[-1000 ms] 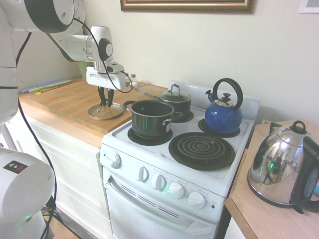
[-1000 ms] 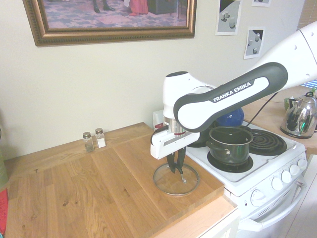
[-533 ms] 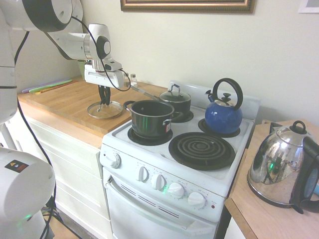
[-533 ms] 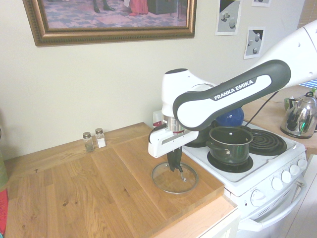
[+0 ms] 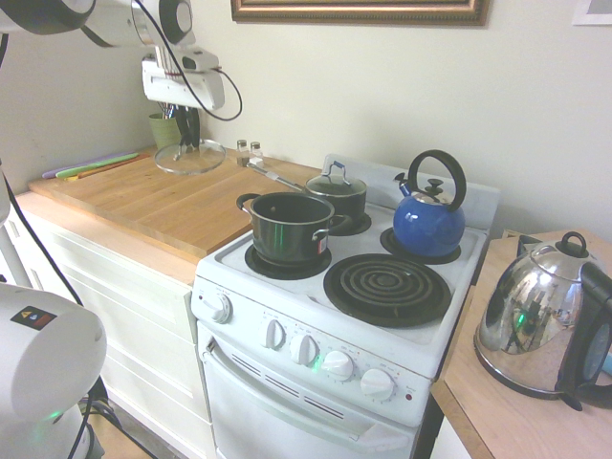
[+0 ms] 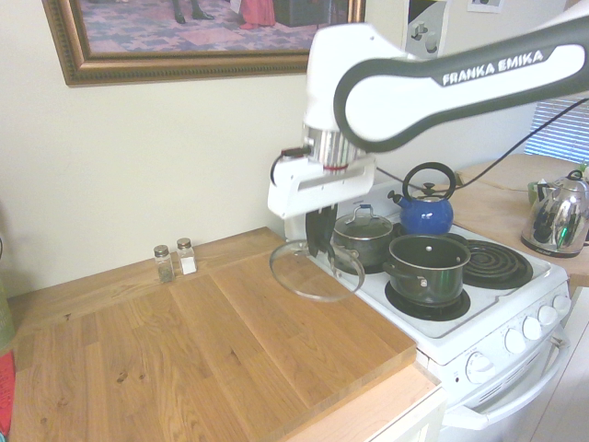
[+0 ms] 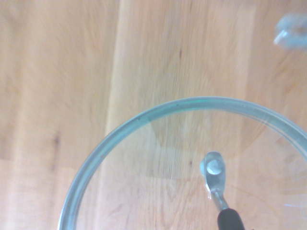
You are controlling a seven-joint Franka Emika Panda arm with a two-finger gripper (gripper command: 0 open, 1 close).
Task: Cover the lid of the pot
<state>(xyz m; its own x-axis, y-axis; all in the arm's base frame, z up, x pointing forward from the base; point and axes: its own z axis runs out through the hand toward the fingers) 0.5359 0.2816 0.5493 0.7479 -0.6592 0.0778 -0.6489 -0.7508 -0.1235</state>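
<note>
One lid (image 6: 315,272) is hanging in the air above the wooden worktop (image 6: 212,350), its black handle pinched by the gripper (image 6: 319,247). One pot (image 6: 426,267) is sitting uncovered on the stove's (image 5: 382,316) front burner next to the worktop's edge. The first exterior view is showing a steel kettle (image 5: 540,320) at close range on the side counter. The second exterior view is showing two shakers (image 6: 174,261) near the worktop's back edge. The wrist view is showing the lid's rim (image 7: 120,139) over blurred wood grain.
</note>
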